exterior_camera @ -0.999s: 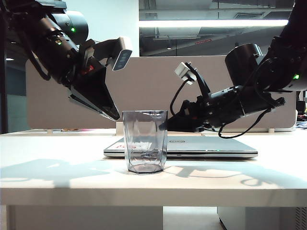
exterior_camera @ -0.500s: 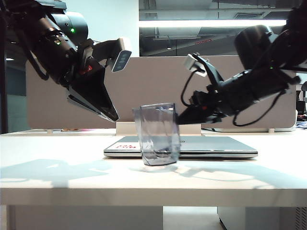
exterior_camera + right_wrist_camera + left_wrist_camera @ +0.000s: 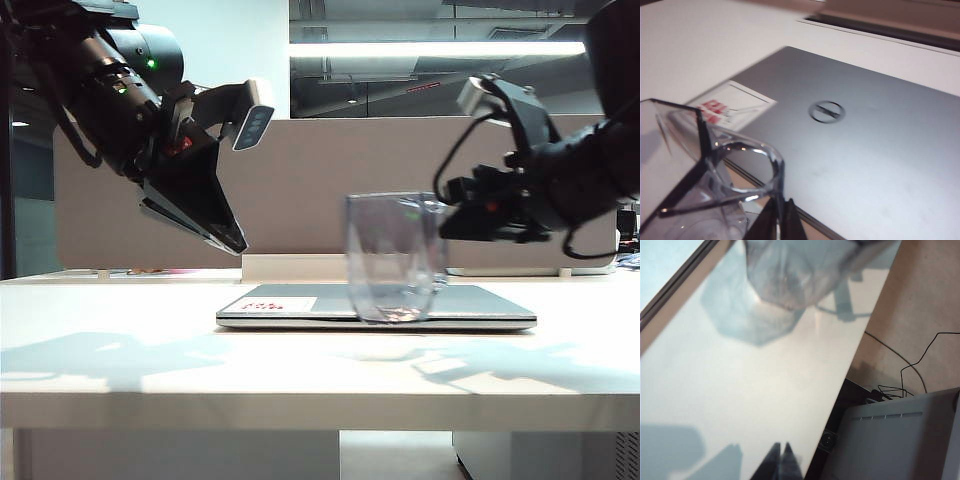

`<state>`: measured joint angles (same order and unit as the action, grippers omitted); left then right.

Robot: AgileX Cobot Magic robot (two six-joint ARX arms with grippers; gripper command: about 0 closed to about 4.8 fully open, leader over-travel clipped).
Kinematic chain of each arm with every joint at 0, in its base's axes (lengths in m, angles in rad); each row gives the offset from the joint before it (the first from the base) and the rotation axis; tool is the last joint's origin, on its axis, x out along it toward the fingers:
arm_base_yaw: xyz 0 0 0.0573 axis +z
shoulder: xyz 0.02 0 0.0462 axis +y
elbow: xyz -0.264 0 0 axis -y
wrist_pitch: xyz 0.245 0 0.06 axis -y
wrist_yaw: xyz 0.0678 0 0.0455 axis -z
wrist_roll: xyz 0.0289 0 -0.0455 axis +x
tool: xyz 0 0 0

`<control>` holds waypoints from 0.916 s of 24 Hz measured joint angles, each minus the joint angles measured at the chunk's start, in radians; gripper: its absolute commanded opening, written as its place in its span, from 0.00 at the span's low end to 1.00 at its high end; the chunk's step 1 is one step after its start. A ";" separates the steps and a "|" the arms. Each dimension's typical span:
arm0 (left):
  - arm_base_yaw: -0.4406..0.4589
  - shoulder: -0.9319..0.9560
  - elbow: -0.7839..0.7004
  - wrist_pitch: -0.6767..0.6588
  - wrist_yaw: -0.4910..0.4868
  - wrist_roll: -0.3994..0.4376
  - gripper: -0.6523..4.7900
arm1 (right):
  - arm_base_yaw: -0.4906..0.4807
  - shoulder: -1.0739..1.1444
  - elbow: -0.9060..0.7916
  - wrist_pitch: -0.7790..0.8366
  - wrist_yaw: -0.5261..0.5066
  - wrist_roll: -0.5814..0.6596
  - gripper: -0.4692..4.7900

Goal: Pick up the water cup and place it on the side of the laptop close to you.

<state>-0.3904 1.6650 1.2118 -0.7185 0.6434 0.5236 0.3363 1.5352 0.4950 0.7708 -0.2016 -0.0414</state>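
Observation:
The water cup, clear and grey-tinted, hangs just above the table in front of the laptop, slightly tilted. My right gripper reaches in from the right and is shut on the cup's handle. In the right wrist view the right gripper pinches that handle, with the cup beside it. Below lies the closed silver laptop with its round logo and white sticker. My left gripper hovers shut and empty left of the cup. In the left wrist view the left gripper points at bare table, the cup far off.
A beige partition stands behind the laptop. The white table runs wide on both sides, its front edge towards the camera. The left wrist view shows a grey case and thin cables on the floor past the table's edge.
My right gripper has lifted the cup off the table and carried it right, across the laptop's front. The left arm has stayed still.

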 measured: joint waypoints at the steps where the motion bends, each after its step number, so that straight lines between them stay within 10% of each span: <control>1: 0.000 0.000 0.000 0.000 0.000 0.000 0.11 | 0.000 -0.005 -0.012 0.001 0.030 0.006 0.09; 22: 0.000 0.000 0.000 0.005 0.000 0.000 0.11 | 0.113 -0.008 -0.080 0.066 0.311 0.098 0.09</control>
<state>-0.3904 1.6650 1.2118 -0.7139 0.6434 0.5236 0.4492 1.5272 0.4152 0.8368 0.1089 0.0566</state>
